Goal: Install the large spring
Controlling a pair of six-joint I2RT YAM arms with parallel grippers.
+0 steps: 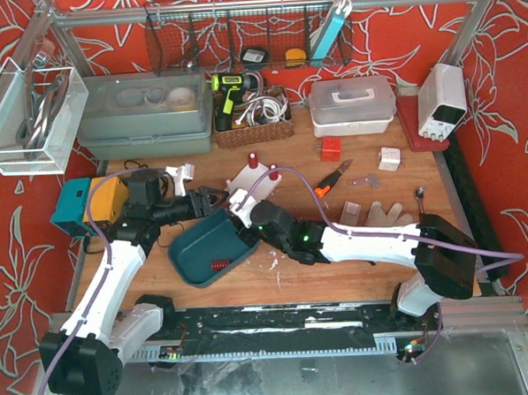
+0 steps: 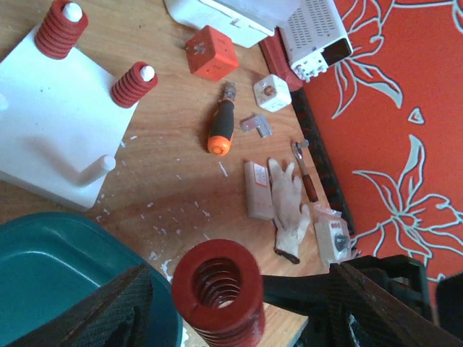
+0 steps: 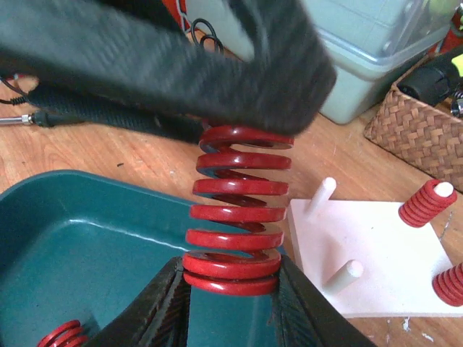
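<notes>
Right wrist: spring [image 3: 235,217] top hidden by blurred left gripper [image 3: 246,108], 12 o'clock; small spring [image 3: 61,336] cropped, 7 o'clock. Left wrist: spring base cropped, 6 o'clock.

Orange-handled screwdriver [image 2: 221,130] lies ahead of the left gripper [image 2: 239,296], orange cube [image 2: 210,52] further out. White glove [image 2: 289,206] is ahead-right

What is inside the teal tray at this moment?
One small red spring lies in the teal tray. Nothing else shows on its visible floor. The large spring, held by the right gripper, hides part of it.
</notes>
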